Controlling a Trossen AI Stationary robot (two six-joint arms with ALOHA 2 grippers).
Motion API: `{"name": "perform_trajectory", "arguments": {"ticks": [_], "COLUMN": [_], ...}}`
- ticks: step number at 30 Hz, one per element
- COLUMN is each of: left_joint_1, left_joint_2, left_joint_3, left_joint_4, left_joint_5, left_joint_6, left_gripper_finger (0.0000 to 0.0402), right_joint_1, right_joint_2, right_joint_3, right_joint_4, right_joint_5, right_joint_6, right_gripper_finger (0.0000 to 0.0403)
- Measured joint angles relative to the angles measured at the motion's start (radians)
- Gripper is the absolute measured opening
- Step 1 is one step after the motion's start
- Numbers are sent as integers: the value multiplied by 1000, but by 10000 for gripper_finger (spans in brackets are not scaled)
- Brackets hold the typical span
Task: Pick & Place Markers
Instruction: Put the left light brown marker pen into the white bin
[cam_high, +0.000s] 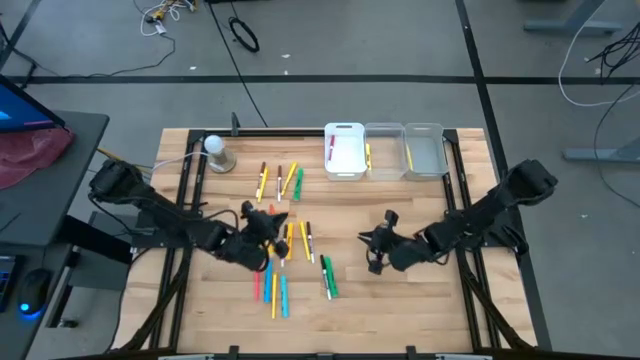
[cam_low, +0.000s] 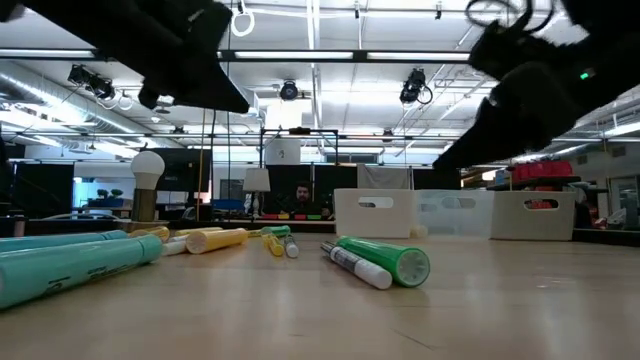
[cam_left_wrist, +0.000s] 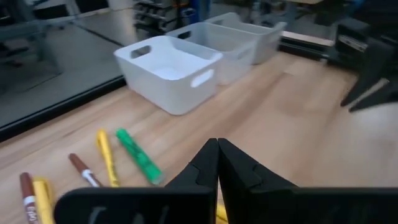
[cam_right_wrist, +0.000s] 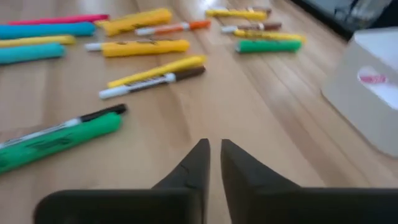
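Observation:
Several markers in yellow, orange, green, cyan and white lie flat and scattered on the wooden table's middle. My left gripper hovers over the left part of this scatter. In the left wrist view it is shut with nothing between its tips, and a green marker lies beyond it. My right gripper is right of the scatter, low over bare wood. In the right wrist view it shows a narrow gap with nothing in it, and a green marker lies beside it.
A white bin and two clear bins stand in a row at the far edge, with a few markers inside. A white bulb on a stand is at the far left. Bare wood lies between my grippers and the bins.

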Motion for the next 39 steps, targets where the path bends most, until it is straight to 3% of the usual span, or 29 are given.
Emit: {"name": "perform_trajectory", "arguments": {"ticks": [11, 15, 20, 29, 32, 39], "left_joint_1": [141, 145, 146, 151, 182, 316], "left_joint_2": [0, 0, -1, -6, -6, -6], "left_joint_3": [0, 0, 0, 0, 0, 0], "left_joint_4": [2, 5, 13, 32, 32, 38], "left_joint_5": [164, 166, 96, -21, -38, -121], "left_joint_6": [3, 73, 119, 326, 349, 444], "left_gripper_finger": [14, 14, 14, 14, 14, 14], "right_joint_1": [-153, -215, -291, -423, -465, -484], "right_joint_2": [-33, -113, -244, -489, -548, -560], "right_joint_3": [0, 0, 0, 27, 55, 70], "right_joint_4": [-7, -84, -139, -172, -212, -240], "right_joint_5": [-63, -63, -59, -23, -22, -25], "right_joint_6": [-56, -132, -263, -515, -533, -523], "right_gripper_finger": [160, 199, 232, 236, 233, 220]}}
